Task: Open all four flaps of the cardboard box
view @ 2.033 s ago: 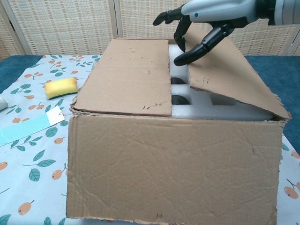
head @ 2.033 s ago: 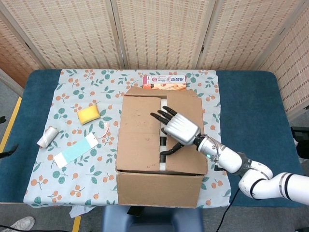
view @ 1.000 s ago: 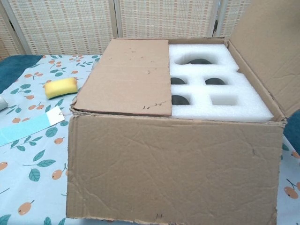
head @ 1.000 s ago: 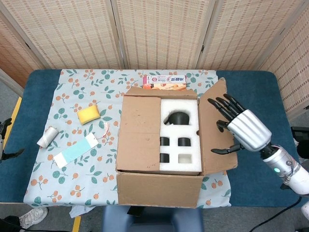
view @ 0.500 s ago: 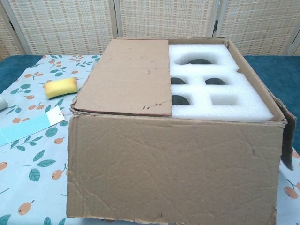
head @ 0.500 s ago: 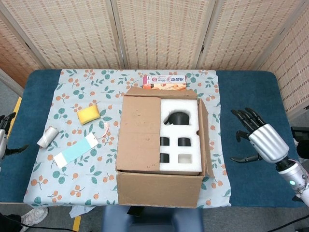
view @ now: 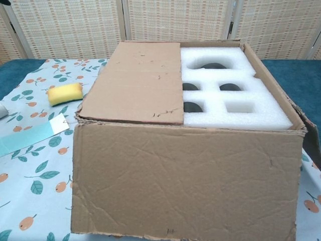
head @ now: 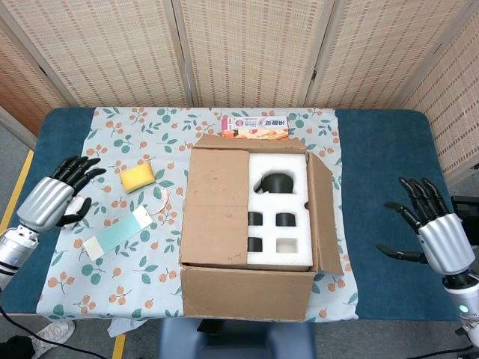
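The cardboard box (head: pixel 247 292) (view: pixel 185 181) stands in the middle of the table. Its left flap (head: pixel 217 206) (view: pixel 138 80) lies flat over the left half of the top. The right flap (head: pixel 326 213) hangs folded outward down the right side. White foam packing (head: pixel 278 209) (view: pixel 233 90) with dark cut-outs shows in the uncovered half. My left hand (head: pixel 51 202) hovers at the table's left edge, empty, fingers spread. My right hand (head: pixel 434 235) is far right of the box, empty, fingers apart. Only a fingertip of my left hand appears in the chest view.
A yellow sponge (head: pixel 138 177) (view: pixel 64 93), a white roll (head: pixel 72 212) and a teal-and-white card (head: pixel 118 232) (view: pixel 30 133) lie on the floral cloth left of the box. A pink-orange packet (head: pixel 254 127) sits behind the box.
My right hand lifted the right flap, swung it outward and let go, then drew back to the right. The flap now hangs down. My left hand has risen into view at the left.
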`<action>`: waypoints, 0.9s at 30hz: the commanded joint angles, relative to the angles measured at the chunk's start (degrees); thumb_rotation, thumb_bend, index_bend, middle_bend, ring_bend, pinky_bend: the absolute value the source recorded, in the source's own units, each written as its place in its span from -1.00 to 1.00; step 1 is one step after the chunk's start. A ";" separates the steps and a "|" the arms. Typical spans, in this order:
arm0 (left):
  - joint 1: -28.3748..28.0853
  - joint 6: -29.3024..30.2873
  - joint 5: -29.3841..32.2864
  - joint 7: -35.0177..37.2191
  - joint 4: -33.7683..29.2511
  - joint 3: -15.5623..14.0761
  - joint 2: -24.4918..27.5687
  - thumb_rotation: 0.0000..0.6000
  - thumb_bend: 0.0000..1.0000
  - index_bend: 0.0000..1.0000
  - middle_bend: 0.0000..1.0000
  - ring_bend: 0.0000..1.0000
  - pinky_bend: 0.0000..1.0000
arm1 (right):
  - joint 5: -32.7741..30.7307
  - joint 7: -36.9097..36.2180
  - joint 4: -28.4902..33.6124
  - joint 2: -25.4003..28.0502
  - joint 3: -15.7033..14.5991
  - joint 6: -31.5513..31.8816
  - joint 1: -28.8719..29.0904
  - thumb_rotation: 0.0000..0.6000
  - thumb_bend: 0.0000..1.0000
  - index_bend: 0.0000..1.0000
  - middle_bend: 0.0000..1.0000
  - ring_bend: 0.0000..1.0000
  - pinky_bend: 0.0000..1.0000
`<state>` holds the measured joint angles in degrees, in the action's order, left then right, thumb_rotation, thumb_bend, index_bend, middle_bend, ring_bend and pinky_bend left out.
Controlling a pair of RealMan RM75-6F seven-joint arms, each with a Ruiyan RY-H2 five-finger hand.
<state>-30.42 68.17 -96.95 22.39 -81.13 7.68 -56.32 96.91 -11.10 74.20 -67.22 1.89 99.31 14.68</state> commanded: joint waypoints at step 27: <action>-27.92 -15.96 -8.66 9.95 -1.55 0.66 -8.58 1.00 1.00 -0.03 -1.00 -1.00 -1.00 | -4.59 -17.68 4.57 7.13 4.52 5.48 -7.11 0.26 -0.63 -0.91 -1.00 -1.00 -1.00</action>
<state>-56.61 53.70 -105.61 32.12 -83.40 8.18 -63.36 93.12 -27.46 79.21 -60.61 5.88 104.43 8.17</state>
